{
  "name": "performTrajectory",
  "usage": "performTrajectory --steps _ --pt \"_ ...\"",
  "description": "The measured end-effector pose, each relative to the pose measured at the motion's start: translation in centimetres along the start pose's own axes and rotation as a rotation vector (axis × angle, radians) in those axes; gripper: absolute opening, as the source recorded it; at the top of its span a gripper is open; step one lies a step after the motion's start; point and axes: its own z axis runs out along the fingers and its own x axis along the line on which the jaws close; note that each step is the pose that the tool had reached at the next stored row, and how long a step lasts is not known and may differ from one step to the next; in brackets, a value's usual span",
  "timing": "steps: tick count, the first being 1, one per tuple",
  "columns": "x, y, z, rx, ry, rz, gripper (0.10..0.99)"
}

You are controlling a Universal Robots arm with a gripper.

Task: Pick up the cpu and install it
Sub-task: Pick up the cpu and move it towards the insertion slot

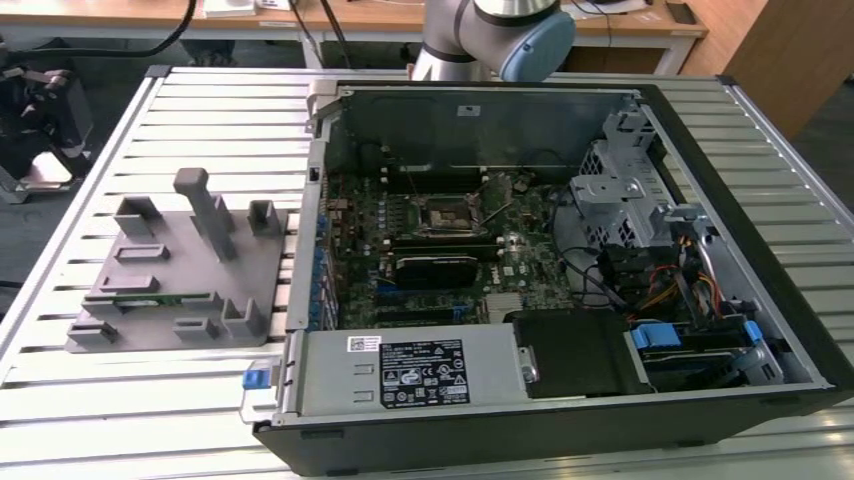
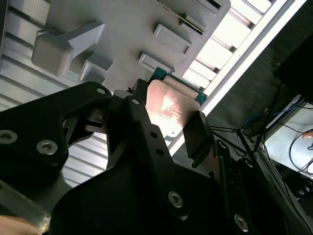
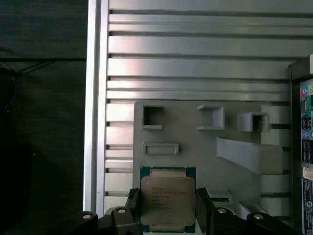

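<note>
Silvery, flat and square, the cpu (image 3: 167, 196) is pinched between the gripper's (image 3: 168, 209) black fingers (image 3: 203, 208) in the first wrist view, apparently above the matte grey, blocky fixture (image 1: 187, 290). That fixture lies on the ribbed metal table (image 1: 200, 100), at the exterior view's left.

Fixture posts (image 3: 247, 156) stand beneath the tool (image 3: 168, 208) — slatted table (image 3: 195, 44) beside lies open.
</note>
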Motion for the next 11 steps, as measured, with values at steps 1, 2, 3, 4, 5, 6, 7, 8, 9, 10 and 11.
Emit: performTrajectory --steps 1,2,3,4,5,6,7,8,9,10,11 --pt "0.00 0.01 -0.22 0.000 0.0000 0.000 0.541" --pt "-0.01 0.02 -0.42 0.000 0.0000 0.000 0.541" --pt "-0.01 0.03 -0.63 0.000 0.0000 0.000 0.541" --pt "-0.01 0.04 -0.87 0.000 0.0000 0.000 0.541" --pt "-0.01 0.05 -1.13 0.000 0.0000 0.000 0.541" --pt "-0.02 0.07 -1.41 0.000 0.0000 0.000 0.541" --pt "-0.02 0.08 -1.68 0.000 0.0000 0.000 0.541" --pt "-0.02 0.09 -1.96 0.000 0.0000 0.000 0.541" --pt "-0.02 0.11 -2.23 0.000 0.0001 0.000 0.541" --pt "-0.02 0.12 -2.52 0.000 0.0001 0.000 0.541" --pt "-0.03 0.13 -2.79 0.000 0.0001 0.000 0.541"
